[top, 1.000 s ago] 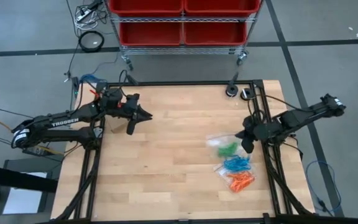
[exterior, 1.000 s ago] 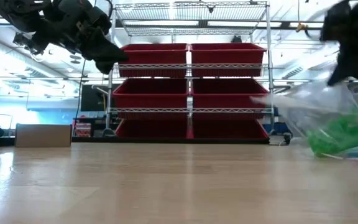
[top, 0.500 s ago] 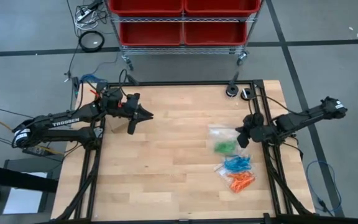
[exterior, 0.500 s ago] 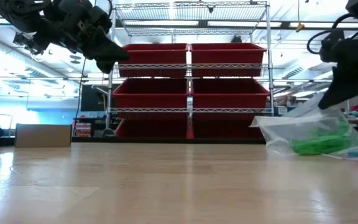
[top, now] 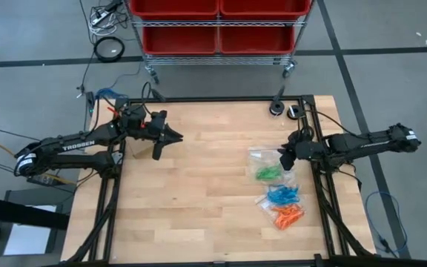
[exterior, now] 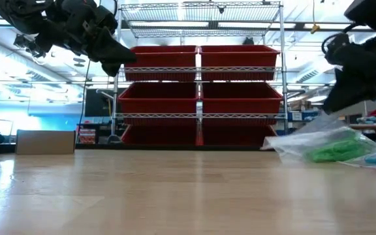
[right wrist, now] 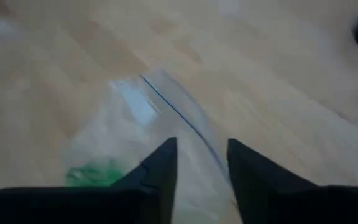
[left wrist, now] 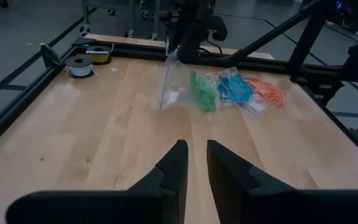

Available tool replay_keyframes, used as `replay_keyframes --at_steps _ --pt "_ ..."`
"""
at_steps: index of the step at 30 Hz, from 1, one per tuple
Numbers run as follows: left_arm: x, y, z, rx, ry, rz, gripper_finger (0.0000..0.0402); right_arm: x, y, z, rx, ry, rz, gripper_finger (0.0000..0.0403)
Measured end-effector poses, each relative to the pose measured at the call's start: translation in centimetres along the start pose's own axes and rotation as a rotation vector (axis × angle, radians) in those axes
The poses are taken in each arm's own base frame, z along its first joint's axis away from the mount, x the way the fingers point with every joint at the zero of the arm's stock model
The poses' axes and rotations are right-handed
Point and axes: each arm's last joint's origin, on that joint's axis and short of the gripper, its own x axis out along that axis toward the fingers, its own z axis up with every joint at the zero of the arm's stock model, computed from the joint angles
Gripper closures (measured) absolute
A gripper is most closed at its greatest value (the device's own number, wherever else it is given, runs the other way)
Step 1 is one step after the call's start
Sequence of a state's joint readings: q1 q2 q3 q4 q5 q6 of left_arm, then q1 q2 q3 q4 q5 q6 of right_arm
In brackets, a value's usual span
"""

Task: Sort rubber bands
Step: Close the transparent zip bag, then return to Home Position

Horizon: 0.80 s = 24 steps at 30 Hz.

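Observation:
Three clear bags of rubber bands lie on the wooden table's right side: green [top: 267,173], blue [top: 282,196] and orange [top: 288,216], in a row from far to near. The left wrist view shows the same three: green [left wrist: 202,93], blue [left wrist: 234,88], orange [left wrist: 267,93]. My right gripper [top: 285,159] is open, tipped down over the far end of the green bands' bag [exterior: 335,147], which still slopes up. My left gripper [top: 170,138] hangs above the table's far left, its fingers [left wrist: 178,163] a narrow gap apart with nothing between them. My right gripper [right wrist: 201,149] has one finger on either side of the zip edge [right wrist: 179,115] at the far end of the green bands' bag, coming at it slanting down. I cannot tell whether the fingers touch the plastic. The bag rests on the table.
Two small round rolls [top: 276,108] [top: 293,113] sit at the table's far right corner. A wire rack with red bins [top: 217,26] stands beyond the far edge. Bare wood [top: 199,193] spreads over the table's middle and near left.
My right gripper has gone down and toward the table's far edge, tipping less steeply down. The green bands' bag, which hung upright below it with its lower end on the table, has been lowered partway, its zip end still raised.

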<state>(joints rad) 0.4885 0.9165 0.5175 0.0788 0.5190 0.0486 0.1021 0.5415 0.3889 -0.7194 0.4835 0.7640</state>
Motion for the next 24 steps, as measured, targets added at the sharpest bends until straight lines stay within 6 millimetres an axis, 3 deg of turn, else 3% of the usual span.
replay_keyframes --at_steps 5,9,17,20,24 --pt "0.0 0.0 0.1 0.005 -0.009 0.001 0.0334 -0.3 1.0 1.8 -0.038 -0.133 0.092 0.0204" --pt "-0.5 -0.2 0.8 0.052 -0.065 0.004 0.0334 -2.1 2.1 4.8 -0.103 -0.315 0.178 0.0169" --pt "-3.5 -1.7 2.9 0.279 -0.244 0.018 0.0334 -8.7 3.5 11.2 -0.302 -0.732 0.279 0.0164" --pt "-5.1 -2.3 3.4 0.324 -0.303 0.02 0.0334 -10.2 3.5 11.9 -0.381 -0.778 0.341 0.0168" --pt "-6.6 -2.7 3.3 0.351 -0.331 0.026 0.0334 -10.6 2.8 10.9 -0.435 -0.803 0.422 0.0173"
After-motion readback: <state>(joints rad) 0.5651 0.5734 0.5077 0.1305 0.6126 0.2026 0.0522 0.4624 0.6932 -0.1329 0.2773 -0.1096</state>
